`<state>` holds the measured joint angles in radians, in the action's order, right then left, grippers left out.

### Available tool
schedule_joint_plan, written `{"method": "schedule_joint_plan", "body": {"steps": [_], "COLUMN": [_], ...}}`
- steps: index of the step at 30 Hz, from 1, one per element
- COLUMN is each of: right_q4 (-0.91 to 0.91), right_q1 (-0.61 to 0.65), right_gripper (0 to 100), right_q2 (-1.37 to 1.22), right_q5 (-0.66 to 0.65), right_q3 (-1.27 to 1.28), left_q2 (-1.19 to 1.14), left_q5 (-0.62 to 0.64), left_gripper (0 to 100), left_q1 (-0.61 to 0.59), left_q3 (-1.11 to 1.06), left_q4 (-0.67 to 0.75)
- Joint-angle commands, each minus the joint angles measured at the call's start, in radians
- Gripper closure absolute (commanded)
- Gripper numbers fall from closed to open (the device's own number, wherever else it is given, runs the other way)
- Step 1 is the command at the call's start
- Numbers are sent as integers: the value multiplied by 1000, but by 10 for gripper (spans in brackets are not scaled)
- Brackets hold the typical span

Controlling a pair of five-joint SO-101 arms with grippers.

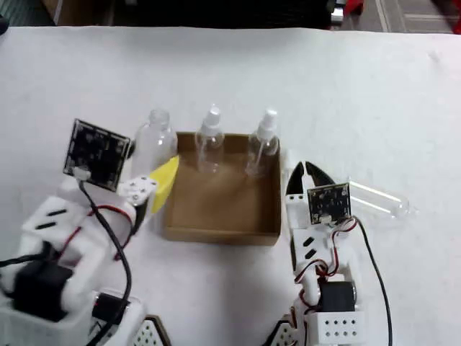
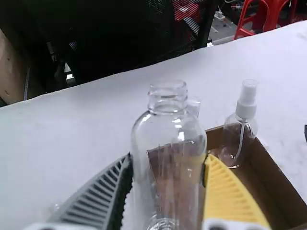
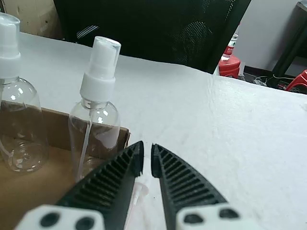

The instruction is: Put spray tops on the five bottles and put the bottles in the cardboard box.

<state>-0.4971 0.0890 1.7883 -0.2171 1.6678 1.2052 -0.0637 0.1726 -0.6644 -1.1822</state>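
The cardboard box [image 1: 223,198] lies at the table's middle. Two clear bottles with white spray tops [image 1: 209,144] [image 1: 263,148] stand along its far wall; the right wrist view shows them too [image 3: 19,124] [image 3: 93,129]. My left gripper [image 1: 155,180] [image 2: 168,191] is shut on a clear open-necked bottle [image 1: 155,137] [image 2: 168,143], upright at the box's far-left corner, between the grey and yellow fingers. My right gripper [image 1: 306,173] [image 3: 147,146] sits just right of the box, its black fingers almost together and holding nothing. Another clear bottle [image 1: 378,198] lies on its side to its right.
The white table [image 1: 346,86] stretches wide behind and to the right of the box. The box wall [image 2: 273,182] [image 3: 29,191] is low. A black chair and red furniture stand beyond the table's far edge.
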Motion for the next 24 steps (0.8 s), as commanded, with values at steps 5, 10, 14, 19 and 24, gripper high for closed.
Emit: {"method": "schedule_joint_plan", "body": {"steps": [5, 10, 14, 19, 24], "right_q4": [1, 4, 7, 7, 5], "right_q1": [2, 5, 5, 7, 7], "right_gripper": [983, 983, 983, 983, 983], "right_q2": [8, 8, 8, 10, 8], "right_q5": [-15, -15, -15, -15, -15], "right_q3": [23, 23, 23, 23, 23], "left_q2": [266, 380, 443, 456, 455], "left_q5": [91, 97, 89, 89, 89], "left_gripper": [857, 857, 858, 914, 929], "left_q1": [93, 165, 147, 110, 90], "left_q3": [-446, -624, -810, -1011, -1033], "left_q4": [368, 456, 647, 864, 841]}}
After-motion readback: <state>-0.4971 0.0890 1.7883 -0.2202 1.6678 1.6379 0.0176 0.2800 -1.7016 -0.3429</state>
